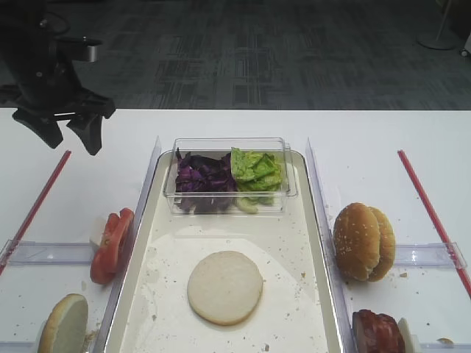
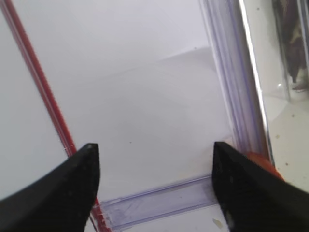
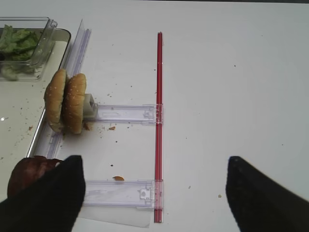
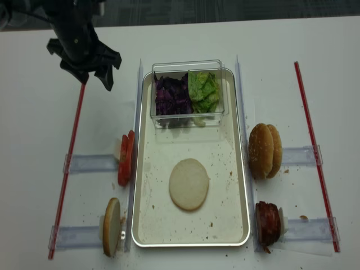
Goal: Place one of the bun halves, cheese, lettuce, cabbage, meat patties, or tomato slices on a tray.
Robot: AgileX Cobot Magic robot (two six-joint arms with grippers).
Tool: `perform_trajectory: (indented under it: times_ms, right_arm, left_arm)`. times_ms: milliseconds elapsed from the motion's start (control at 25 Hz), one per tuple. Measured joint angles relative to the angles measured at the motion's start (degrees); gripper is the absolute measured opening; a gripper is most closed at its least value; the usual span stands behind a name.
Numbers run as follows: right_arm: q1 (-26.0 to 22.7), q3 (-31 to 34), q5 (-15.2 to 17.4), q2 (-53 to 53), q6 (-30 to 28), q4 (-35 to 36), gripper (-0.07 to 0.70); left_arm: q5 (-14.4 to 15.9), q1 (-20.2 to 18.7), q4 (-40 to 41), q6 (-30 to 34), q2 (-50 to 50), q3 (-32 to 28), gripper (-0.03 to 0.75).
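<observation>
The tray point(image 4: 145, 225) fills the middle of the table, and one bun half point(image 4: 189, 184) lies flat on its floor, cut face up, near the middle and a little toward the front. As I judge it, that placing is done and I am between steps.

At the tray's far end sits the clear box point(image 4: 188, 66), with cabbage point(image 4: 173, 97) in its left part and lettuce point(image 4: 203, 90) in its right.

My left claw point(image 4: 91, 77) hangs above bare table off the tray's far-left corner, near the left red strip point(image 4: 68, 163). Its jaws stand apart and nothing is between them; through the left wrist view I see white table, the strip and the tray's rail. My right claw point(image 3: 154, 193) also stands wide and empty, high over the table right of the tray, well apart from anything to grip.

The buns point(image 4: 266, 151) stand on edge right of the tray, with the patties point(image 4: 268, 222) in front of them. On the left the tomato slices point(image 4: 125, 158) stand on edge just beside the rim, and another bun half point(image 4: 111, 226) stands in front of them.

If another piece is wanted, I judge the tomato nearest my left claw: I must come toward the front, drop over the stack, and close on only the outer slice without toppling the rest.
</observation>
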State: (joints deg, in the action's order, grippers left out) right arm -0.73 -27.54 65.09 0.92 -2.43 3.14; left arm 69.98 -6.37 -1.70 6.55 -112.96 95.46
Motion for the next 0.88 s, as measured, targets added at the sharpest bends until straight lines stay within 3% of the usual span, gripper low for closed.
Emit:
perform_trajectory:
  times_ms: [400, 880]
  right_arm:
    - [0.0, 0.0, 0.0, 0.0, 0.0, 0.0, 0.614]
    - [0.0, 0.0, 0.0, 0.0, -0.29, 0.0, 0.614]
  left_arm:
    - [0.0, 4.23, 0.0, -0.2, 0.0, 0.0, 0.459]
    - [0.14, 4.48, 1.32, -0.34, 3.56, 0.0, 0.459]
